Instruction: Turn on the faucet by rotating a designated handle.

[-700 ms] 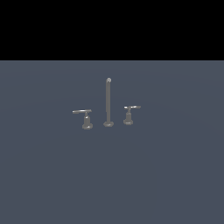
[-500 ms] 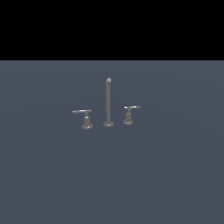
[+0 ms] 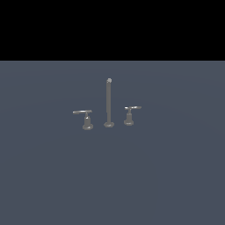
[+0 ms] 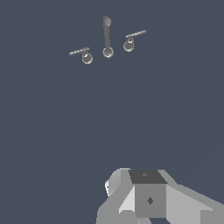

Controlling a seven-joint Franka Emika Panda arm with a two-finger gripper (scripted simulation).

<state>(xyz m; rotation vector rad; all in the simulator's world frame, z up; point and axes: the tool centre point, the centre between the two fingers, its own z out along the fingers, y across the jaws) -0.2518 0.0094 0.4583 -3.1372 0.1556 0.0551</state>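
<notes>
Spreading flat and bare, a dark blue-grey floor [image 3: 52, 176] runs back to a black backdrop. On it stands one faucet [image 3: 108, 103]: one tall upright spout with two levers, the longer-barred handle [image 3: 83, 113] on the exterior view's left and a smaller lever [image 3: 131, 108] on its right. Only the wrist view shows the arm, a grey body [image 4: 148, 197] well apart from the set; the pincer's fingers are out of frame.

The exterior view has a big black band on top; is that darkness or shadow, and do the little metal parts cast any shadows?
Exterior view: the black band is flat and sharp-edged, no gradient; the faucet is small and slightly soft, with no cast shadows visible on the grey floor. Wrist view: even light, only small highlights on the handle.
</notes>
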